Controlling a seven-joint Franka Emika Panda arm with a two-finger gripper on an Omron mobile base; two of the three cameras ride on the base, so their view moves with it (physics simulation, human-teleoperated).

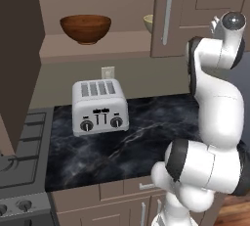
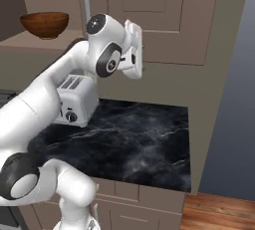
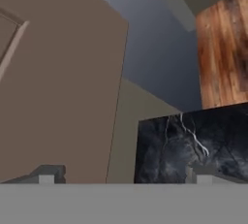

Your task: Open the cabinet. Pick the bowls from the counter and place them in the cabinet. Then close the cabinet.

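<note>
The cabinet's left door (image 1: 19, 63) stands swung open, and its right door (image 1: 195, 10) with the silver bar handle (image 1: 167, 14) covers the right half. On the inner shelf (image 1: 97, 49) sits the reddish-brown bowl (image 1: 85, 28) (image 2: 45, 24). The cream bowl (image 1: 148, 23) is further right on the same shelf, half hidden by the right door's edge. My gripper (image 3: 125, 174) (image 2: 135, 50) is raised in front of the right door (image 2: 164, 20), open wide with nothing between its fingers. The black counter (image 1: 146, 127) (image 3: 193, 145) lies below it.
A silver toaster (image 1: 100, 106) (image 2: 77, 99) stands at the counter's back left. The grey stove top (image 1: 22, 146) adjoins the counter on the left. Brown drawers (image 1: 122, 188) run beneath. Wood floor (image 2: 219, 214) shows past the counter's right end.
</note>
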